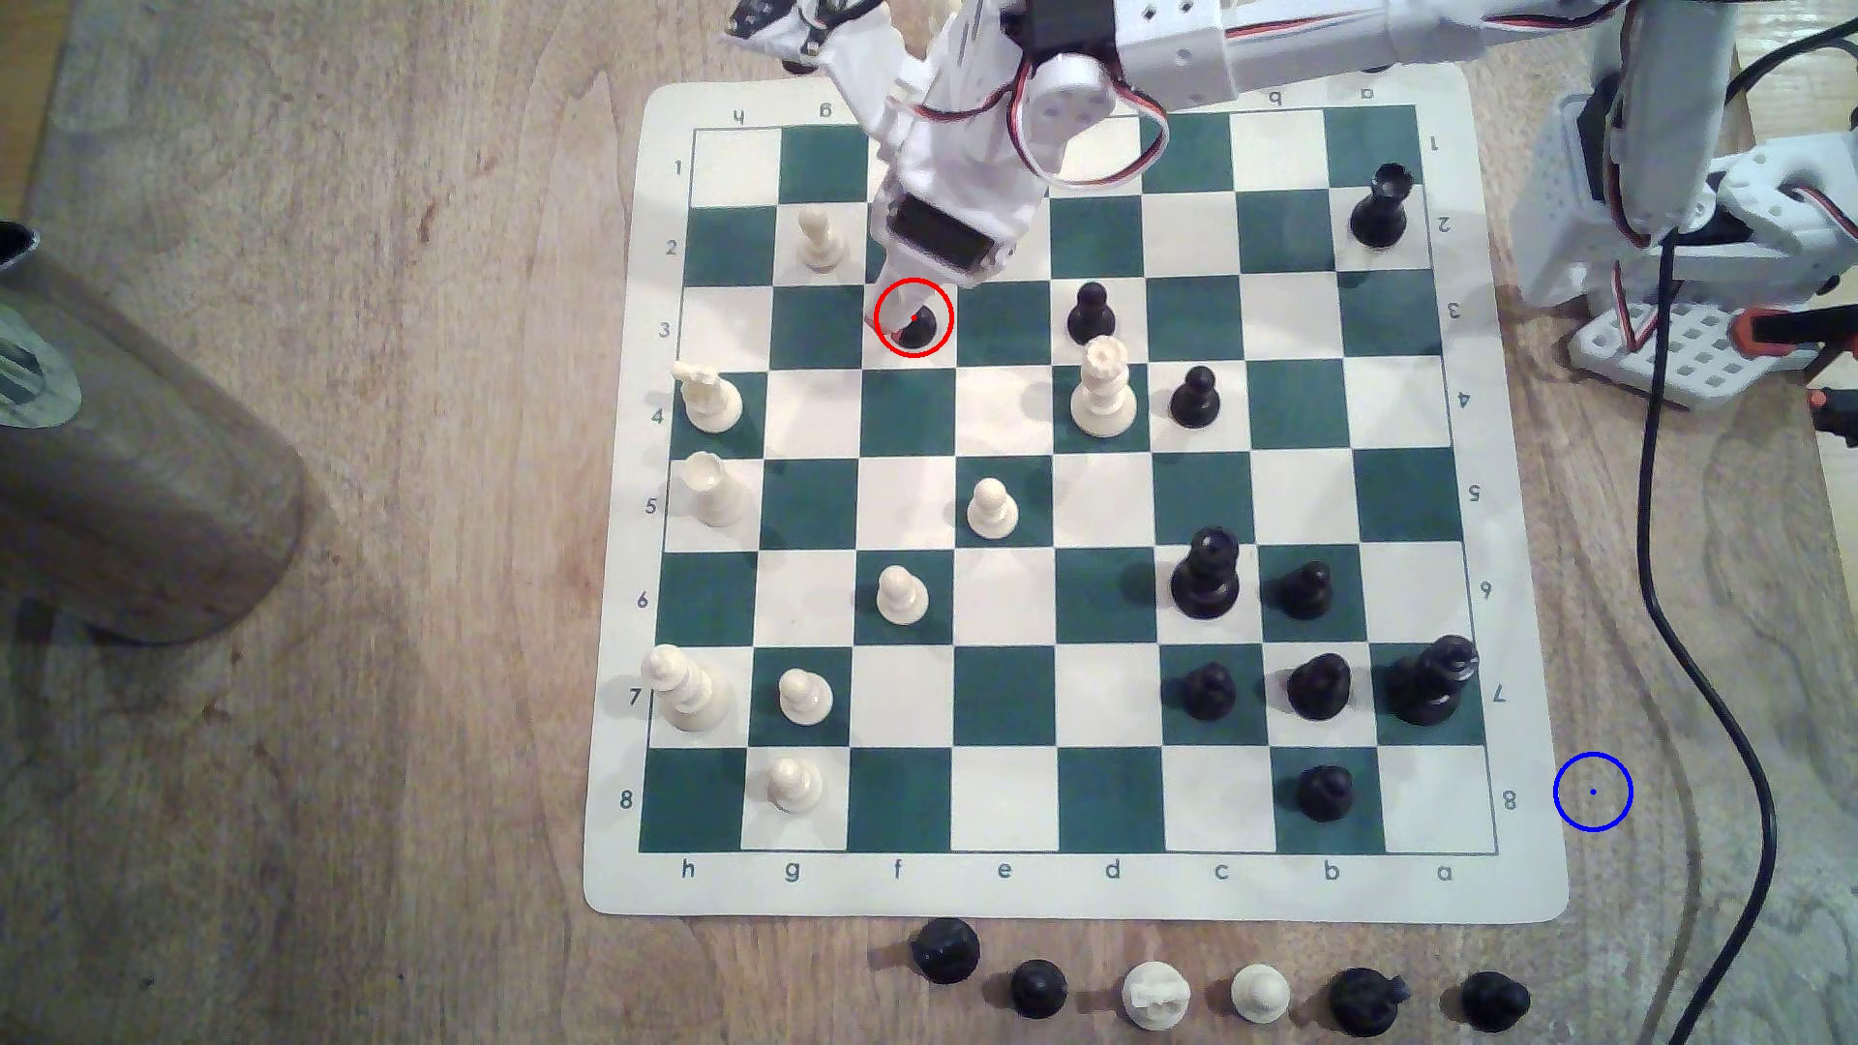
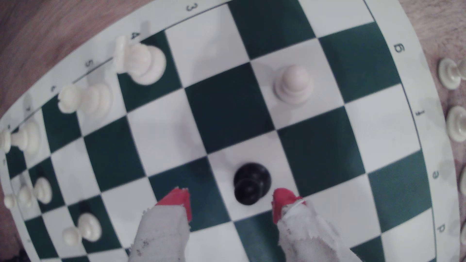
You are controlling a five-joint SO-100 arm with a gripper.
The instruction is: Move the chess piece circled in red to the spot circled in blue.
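Note:
The chess piece circled in red (image 1: 917,324) is a small black pawn on a white square in row 3 of the green-and-white board (image 1: 1005,693). In the wrist view the same pawn (image 2: 251,182) stands upright just ahead of my gripper (image 2: 233,200). The gripper is open, its two red-tipped, white-wrapped fingers (image 2: 180,201) set wide apart with the pawn nearer one of them, apparently untouched. In the exterior view my gripper (image 1: 900,311) hangs right over the pawn and hides part of it. The spot circled in blue (image 1: 1593,792) lies on bare wood off the board's right edge, beside row 8.
A white pawn (image 1: 819,239) stands one square from the circled pawn, a black pawn (image 1: 1091,311) two files to the exterior view's right. Captured pieces (image 1: 1156,995) line the wood below the board. A black cable (image 1: 1709,703) runs close by the blue spot.

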